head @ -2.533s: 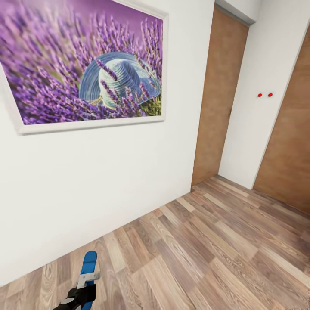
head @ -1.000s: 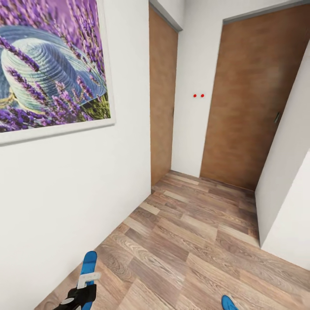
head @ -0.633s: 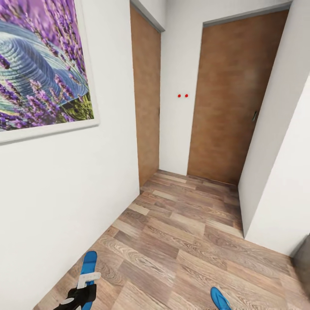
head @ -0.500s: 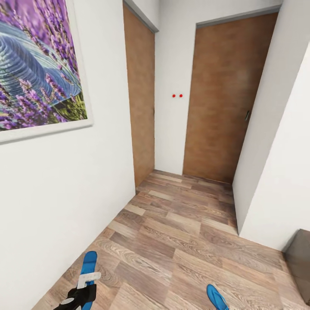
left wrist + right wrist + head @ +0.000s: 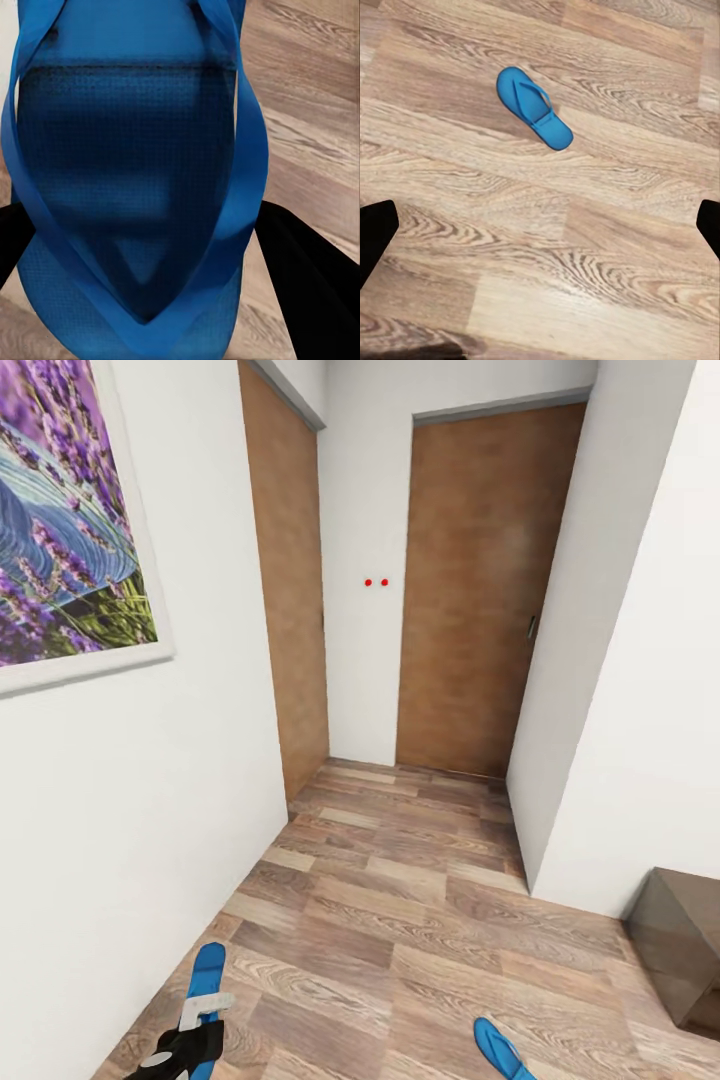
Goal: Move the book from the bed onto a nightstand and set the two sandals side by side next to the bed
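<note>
L hand (image 5: 185,1045) clamped on one sandal (image 5: 207,972), heel end poking fwd past the fingers; L wrist cam confirms, blue sole and straps (image 5: 135,187) jammed right up against the lens. Second sandal (image 5: 534,107) lies flat on the plank floor (image 5: 420,920), strap side up, alone on open boards. R hand (image 5: 540,225) hangs above it, fingers wide apart, nothing between them; sandal sits ahead of the fingertips, not under them. In head cam its toe (image 5: 497,1048) pokes in at the bottom edge, right of centre. Dark cabinet corner (image 5: 680,940) low right, can't tell if it's the nightstand. Two brown doors (image 5: 470,590) ahead, lavender pic (image 5: 60,530) on L wall. Bed, book: no idea where from here. Risks, my read: sandal is thin and flat, so R fingers could scrape the floor or just shove it along unless I line up over it first. Held sandal is gripped near one end, may swing or slip in a fast turn. L wall is close, arm could clip it.
</note>
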Available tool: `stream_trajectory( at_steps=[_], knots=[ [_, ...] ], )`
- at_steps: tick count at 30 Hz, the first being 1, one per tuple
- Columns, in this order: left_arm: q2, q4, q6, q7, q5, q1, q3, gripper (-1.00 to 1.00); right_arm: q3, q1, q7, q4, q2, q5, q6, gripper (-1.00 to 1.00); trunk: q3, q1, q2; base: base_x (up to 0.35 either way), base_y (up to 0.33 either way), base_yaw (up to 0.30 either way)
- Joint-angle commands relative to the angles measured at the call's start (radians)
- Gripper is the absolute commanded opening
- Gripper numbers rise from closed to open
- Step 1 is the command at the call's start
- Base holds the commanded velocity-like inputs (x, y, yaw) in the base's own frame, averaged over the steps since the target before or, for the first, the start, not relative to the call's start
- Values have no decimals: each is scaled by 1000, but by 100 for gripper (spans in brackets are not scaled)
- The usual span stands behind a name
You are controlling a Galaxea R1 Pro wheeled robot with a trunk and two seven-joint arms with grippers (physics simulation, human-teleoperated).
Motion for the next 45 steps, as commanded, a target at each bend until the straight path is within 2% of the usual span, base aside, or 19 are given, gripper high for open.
stream_trajectory(
  at_steps=[1, 9, 16, 45],
  knots=[
    [0, 0, -2, 3, 6, 0, -9, -100, -4, 0, 7, -2, 1, 11, -2, 100, -1, 0, 0, 242, 234, -112],
    [0, 0, -2, 3, 5, 0, -9, -100, -2, 0, 7, -1, 1, 11, -3, 100, -1, 0, 0, 269, 211, -47],
    [0, 0, -2, 3, 5, 0, -9, -100, 20, 0, 7, 14, 0, 11, -3, 100, -1, 0, 0, 285, 209, -118],
    [0, 0, -2, 3, 5, 0, -10, -100, 28, 0, 7, 25, -1, 11, -3, 100, -1, 0, 0, 291, 204, -283]
  ],
)
